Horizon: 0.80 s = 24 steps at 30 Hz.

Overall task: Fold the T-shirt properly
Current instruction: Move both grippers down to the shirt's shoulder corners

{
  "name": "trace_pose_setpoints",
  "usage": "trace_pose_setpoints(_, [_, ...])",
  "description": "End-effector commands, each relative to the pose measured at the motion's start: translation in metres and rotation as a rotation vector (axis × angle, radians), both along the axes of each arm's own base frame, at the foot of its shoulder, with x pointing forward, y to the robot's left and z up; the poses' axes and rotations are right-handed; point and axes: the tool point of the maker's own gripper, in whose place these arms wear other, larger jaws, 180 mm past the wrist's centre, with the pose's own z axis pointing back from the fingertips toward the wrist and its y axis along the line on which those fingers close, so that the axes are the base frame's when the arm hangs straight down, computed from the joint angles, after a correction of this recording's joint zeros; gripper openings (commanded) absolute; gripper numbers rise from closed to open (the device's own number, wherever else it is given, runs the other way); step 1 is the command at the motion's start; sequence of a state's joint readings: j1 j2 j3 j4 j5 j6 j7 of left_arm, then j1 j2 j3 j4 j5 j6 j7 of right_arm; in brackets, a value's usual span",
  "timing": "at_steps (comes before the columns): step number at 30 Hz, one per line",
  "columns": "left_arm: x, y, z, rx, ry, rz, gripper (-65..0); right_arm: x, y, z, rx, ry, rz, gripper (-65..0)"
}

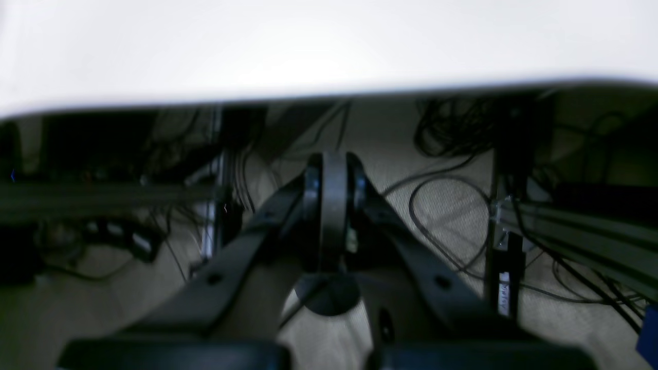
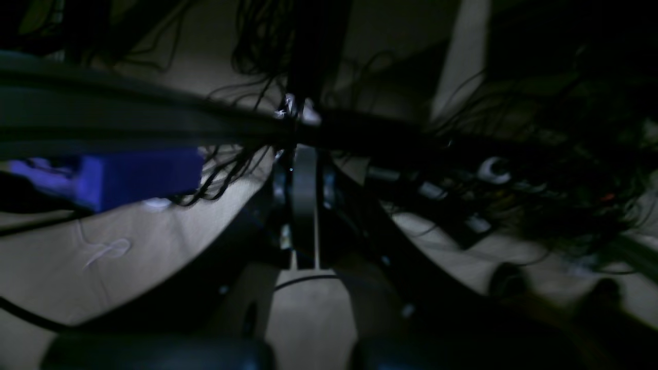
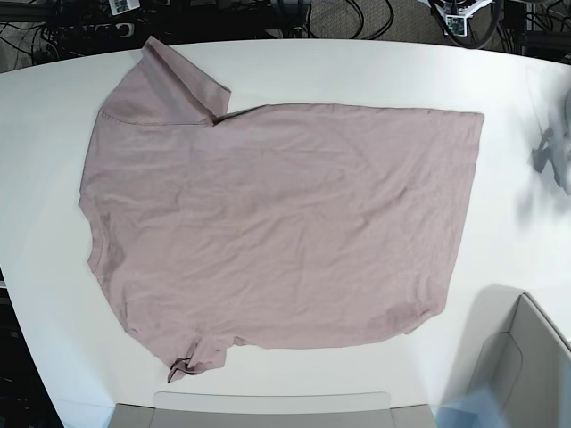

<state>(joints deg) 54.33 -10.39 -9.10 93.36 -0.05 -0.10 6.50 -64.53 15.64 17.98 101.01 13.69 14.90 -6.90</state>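
One pink T-shirt [image 3: 277,227] lies spread flat on the white table [image 3: 508,116] in the base view, filling the middle and left of the frame. Its collar end is toward the left edge, and its hem runs down the right side from the upper right toward the lower middle. One sleeve [image 3: 174,85] sticks out at the upper left, partly folded over on itself, and the other sleeve [image 3: 201,352] is bunched small at the lower left, near the bottom edge of the table. The fabric shows soft wrinkles across the middle. Both grippers show only in part at the top edge of the base view, so both are away from the shirt and nothing touches it. In the left wrist view, the left gripper [image 1: 334,169] sits in the middle of the frame with its black jaws pressed together and nothing between them. It points out past the table's white edge [image 1: 329,61], which crosses the top of that frame, toward a pale floor [image 1: 447,205] strewn with black cables [image 1: 442,133]. In the right wrist view, the right gripper [image 2: 303,169] is likewise closed and empty, in a dark, blurred scene of tangled cables [image 2: 257,61] with a blue block [image 2: 139,174] at the left of the frame. No shirt fabric shows in either wrist view. A grey box [image 3: 522,366] stands at the lower right corner of the base view, just off the shirt's hem corner.
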Motion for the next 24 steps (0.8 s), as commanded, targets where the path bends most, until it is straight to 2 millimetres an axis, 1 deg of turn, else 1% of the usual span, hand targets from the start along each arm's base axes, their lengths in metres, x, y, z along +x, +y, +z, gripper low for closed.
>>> trace_pose_setpoints(1, [0.004, 0.001, 0.014, 0.016, -0.031, -0.018, -65.0, 0.012, 0.003, 0.017, 0.017, -0.06, 0.002, -65.0])
trace_pose_setpoints(2, [0.011, 0.0, 0.024, 0.018, -0.054, -0.029, -65.0, 0.02, 0.005, 0.027, 0.016, -0.092, 0.012, -65.0])
trace_pose_setpoints(5, [0.033, 0.004, 0.053, 0.048, -0.14, -0.041, -64.9, 0.046, 0.007, 0.055, 0.001, -0.19, 0.033, -65.0])
trace_pose_setpoints(7, [0.05, 0.002, 0.07, 0.056, -0.198, -0.054, -64.9, 0.064, 0.011, 0.072, -0.006, -0.246, 0.046, -65.0])
trace_pose_setpoints(8, [0.056, 0.002, 0.077, 0.061, -0.217, -0.056, -64.9, 0.077, 0.016, 0.08, -0.008, -0.277, 0.052, -65.0])
trace_pose_setpoints(10, [0.071, 0.005, 0.09, 0.075, -0.245, -0.048, -64.9, 0.098, 0.018, 0.085, -0.011, -0.331, 0.036, -65.0])
trace_pose_setpoints(12, [0.099, 0.005, 0.105, 0.079, -0.3, -0.035, -64.9, 0.127, 0.017, 0.091, -0.014, -0.399, 0.023, -65.0])
trace_pose_setpoints(13, [0.11, 0.005, 0.11, 0.079, -0.319, -0.024, -64.9, 0.136, 0.018, 0.093, -0.018, -0.411, 0.018, -65.0])
trace_pose_setpoints(16, [0.139, 0.007, 0.119, 0.075, -0.367, -0.001, -64.9, 0.154, 0.021, 0.099, -0.006, -0.455, -0.004, -65.0])
trace_pose_setpoints(17, [0.147, 0.007, 0.122, 0.074, -0.389, 0.003, -64.8, 0.158, 0.021, 0.101, -0.006, -0.463, -0.002, -65.0])
trace_pose_setpoints(19, [0.16, 0.003, 0.127, 0.064, -0.427, -0.002, -64.6, 0.159, 0.021, 0.101, -0.006, -0.464, -0.001, -65.0])
trace_pose_setpoints(21, [0.168, -0.005, 0.128, 0.046, -0.443, -0.02, -63.5, 0.16, 0.019, 0.102, -0.014, -0.466, 0.01, -64.9])
trace_pose_setpoints(23, [0.171, -0.013, 0.127, 0.026, -0.444, -0.047, -59.7, 0.157, 0.02, 0.101, -0.009, -0.452, 0.043, -63.5])
trace_pose_setpoints(24, [0.172, -0.015, 0.127, 0.019, -0.442, -0.057, -57.4, 0.157, 0.024, 0.099, 0.006, -0.437, 0.054, -61.8])
